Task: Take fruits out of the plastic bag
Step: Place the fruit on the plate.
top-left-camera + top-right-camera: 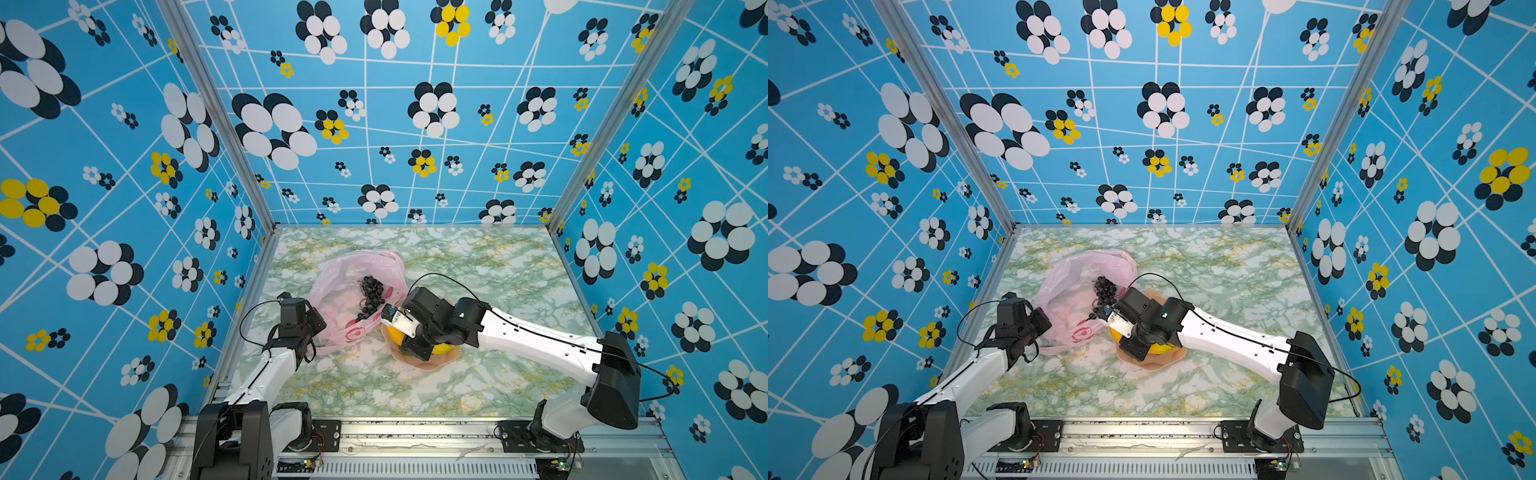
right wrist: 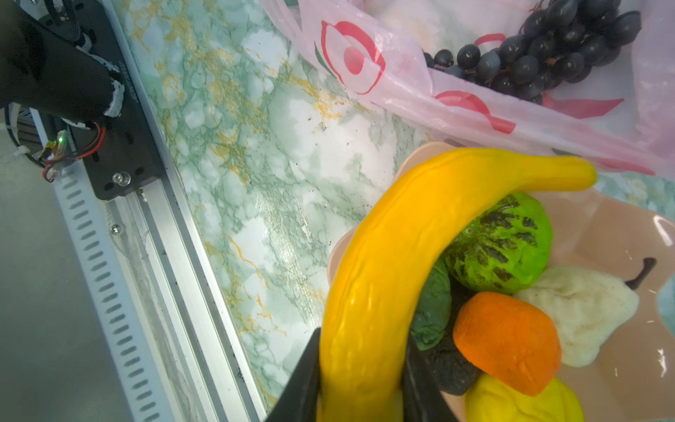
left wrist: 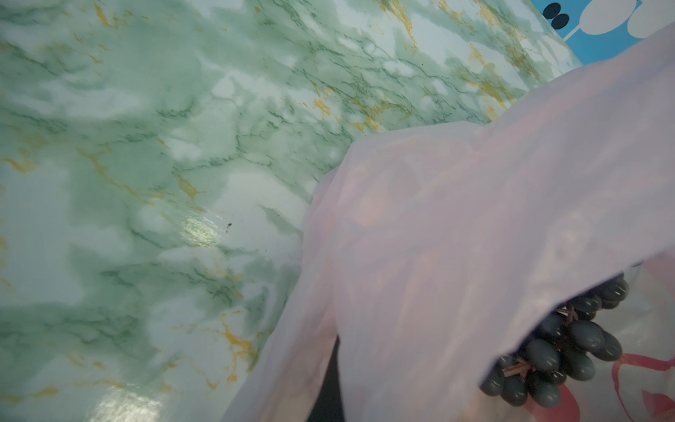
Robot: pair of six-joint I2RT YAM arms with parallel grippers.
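Note:
The pink plastic bag (image 1: 353,270) (image 1: 1075,270) lies left of centre on the table, mouth open, with a dark grape bunch (image 1: 371,293) (image 2: 540,54) inside. My left gripper (image 1: 319,327) is at the bag's near-left edge. In the left wrist view the bag's film (image 3: 456,219) drapes over and hides its jaws, which are shut on the bag. My right gripper (image 2: 361,336) is shut on a yellow banana (image 2: 401,237) just over the peach plate (image 2: 602,226). A lime (image 2: 500,244), an orange (image 2: 507,343), a pale piece (image 2: 584,314), a lemon (image 2: 522,402) and a dark avocado (image 2: 453,369) lie there.
The plate (image 1: 432,361) sits just right of the bag, touching its edge. An aluminium rail (image 2: 146,255) with the arm mounts runs along the table's front edge. Blue patterned walls close in the left, back and right sides of the marble table (image 1: 478,270).

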